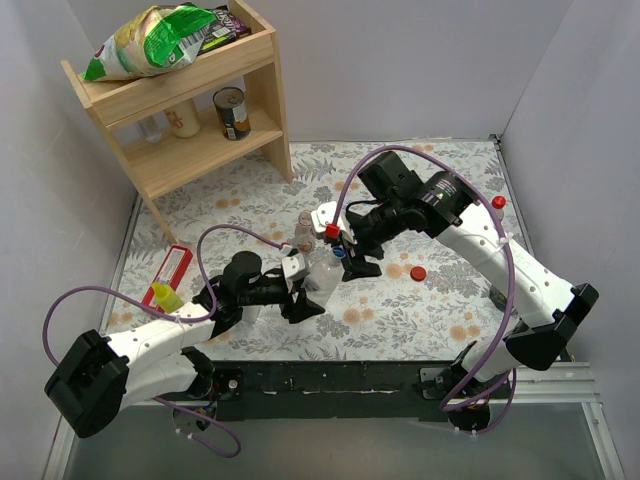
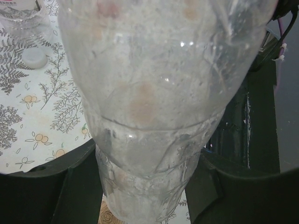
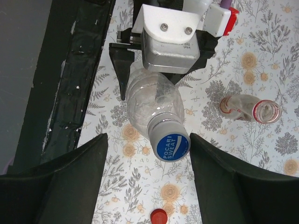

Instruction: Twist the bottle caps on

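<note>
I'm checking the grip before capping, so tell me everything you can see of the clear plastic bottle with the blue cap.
The clear plastic bottle is unlabelled and looks empty. Its round blue plastic cap, printed POCARI SWEAT, sits on the neck. It tilts over the floral table cover, the left gripper shut on its body. The right gripper, open, flanks the cap without touching.
</note>
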